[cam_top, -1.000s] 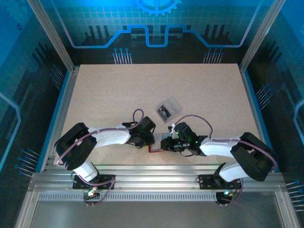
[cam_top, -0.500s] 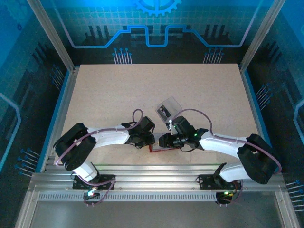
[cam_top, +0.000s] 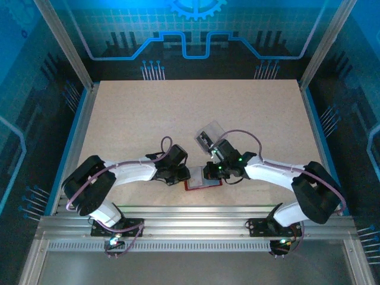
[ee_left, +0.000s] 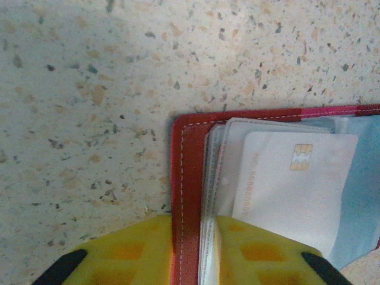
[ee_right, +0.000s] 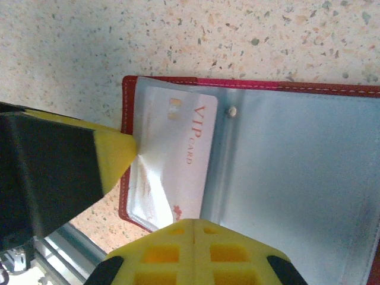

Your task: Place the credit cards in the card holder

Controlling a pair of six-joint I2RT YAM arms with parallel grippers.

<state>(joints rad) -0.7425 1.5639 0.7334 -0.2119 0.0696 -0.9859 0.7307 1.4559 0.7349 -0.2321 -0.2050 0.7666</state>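
Top external view showed a speckled beige table [cam_top: 130, 119] between blue-lit panels [cam_top: 237, 35], with aluminium rails [cam_top: 196, 221] at its near edge. On it lay one red card holder [cam_top: 200, 184], open, close to the rails, and one clear plastic box [cam_top: 209, 135] behind it. The left gripper [ee_left: 193, 240] was part open around the holder's red edge. The right gripper [ee_right: 161, 189] had its fingers closed at a pocket corner; whether it gripped, I could not tell. One pale card [ee_left: 294, 190] with a chip and one VIP card [ee_right: 178, 154] sat in pockets; I could not tell if they were the same card.
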